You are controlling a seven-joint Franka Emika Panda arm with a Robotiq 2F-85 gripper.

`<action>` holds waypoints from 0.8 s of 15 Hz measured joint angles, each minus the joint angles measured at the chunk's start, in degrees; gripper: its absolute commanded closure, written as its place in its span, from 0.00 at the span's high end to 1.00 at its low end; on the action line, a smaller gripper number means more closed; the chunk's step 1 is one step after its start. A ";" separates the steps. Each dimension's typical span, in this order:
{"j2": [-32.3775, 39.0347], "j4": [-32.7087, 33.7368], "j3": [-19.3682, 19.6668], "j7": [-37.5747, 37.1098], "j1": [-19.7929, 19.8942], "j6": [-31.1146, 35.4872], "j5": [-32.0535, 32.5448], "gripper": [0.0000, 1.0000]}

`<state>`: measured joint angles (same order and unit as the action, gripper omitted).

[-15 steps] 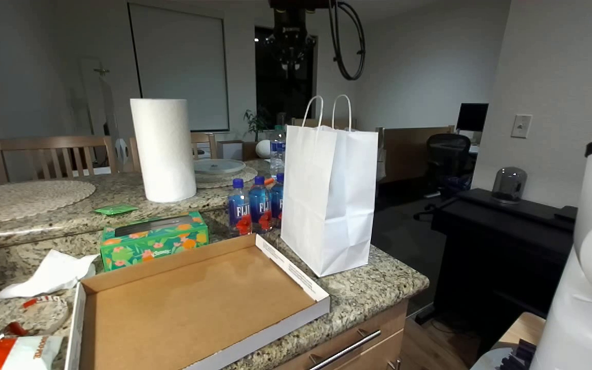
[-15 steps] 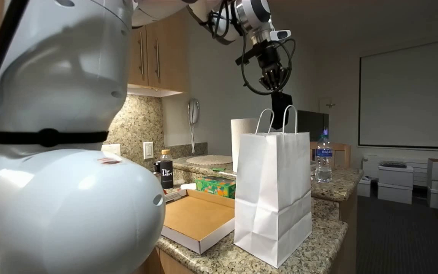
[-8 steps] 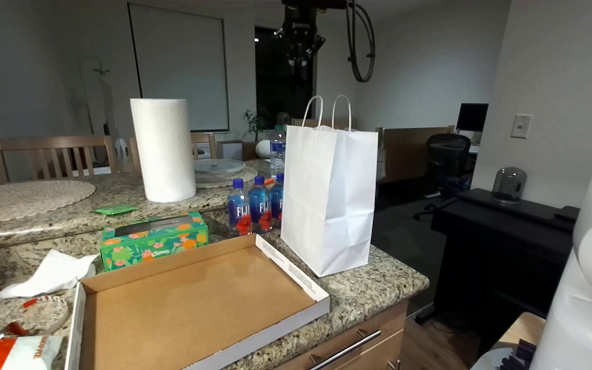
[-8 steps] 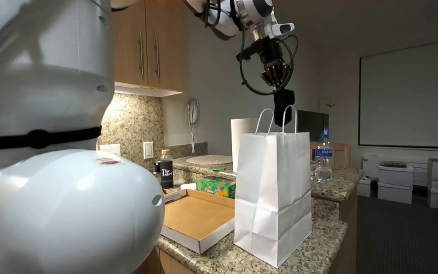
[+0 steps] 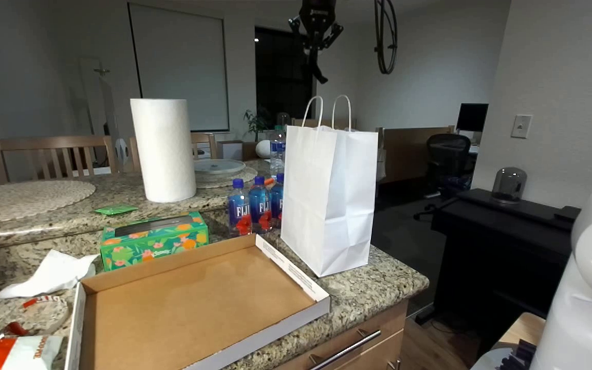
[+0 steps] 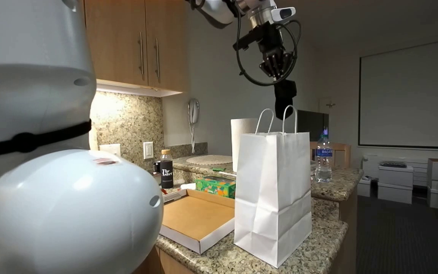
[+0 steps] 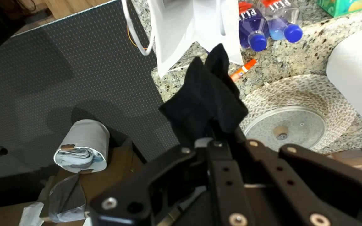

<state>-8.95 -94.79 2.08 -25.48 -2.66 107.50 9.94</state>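
My gripper (image 7: 220, 138) is shut on a black, soft, cloth-like item (image 7: 204, 97), which hangs from the fingertips. The item also shows in both exterior views (image 5: 316, 69) (image 6: 284, 99). An upright white paper bag (image 5: 327, 200) with two raised handles stands on the granite counter, also seen in an exterior view (image 6: 272, 198). The black item is higher than the bag's rim, and its lower end appears behind the handles in an exterior view. In the wrist view, its tip overlaps the edge of the bag (image 7: 196, 18). What the bag holds is not clear.
A shallow open cardboard box (image 5: 198, 308), Fiji bottles (image 5: 260, 205), a floral tissue box (image 5: 154, 239) and a paper towel roll (image 5: 165, 149) stand near the bag. An orange marker (image 7: 244, 69) and a glass lid (image 7: 287, 125) lie on the raised counter. A clear bottle (image 6: 323, 160) stands behind.
My gripper and the black item have moved right in an exterior view, towards above the bag's handles, and have risen slightly. The arm's base links have turned. The bag has not moved.
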 measured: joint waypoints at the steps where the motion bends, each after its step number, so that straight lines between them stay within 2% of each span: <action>1: -0.85 -0.91 -0.03 0.50 0.21 0.00 0.00 0.08; 12: -3.22 -6.74 -0.43 7.39 1.09 -2.11 -0.06 0.08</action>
<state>-12.17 -101.53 1.66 -18.09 -1.57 105.39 9.88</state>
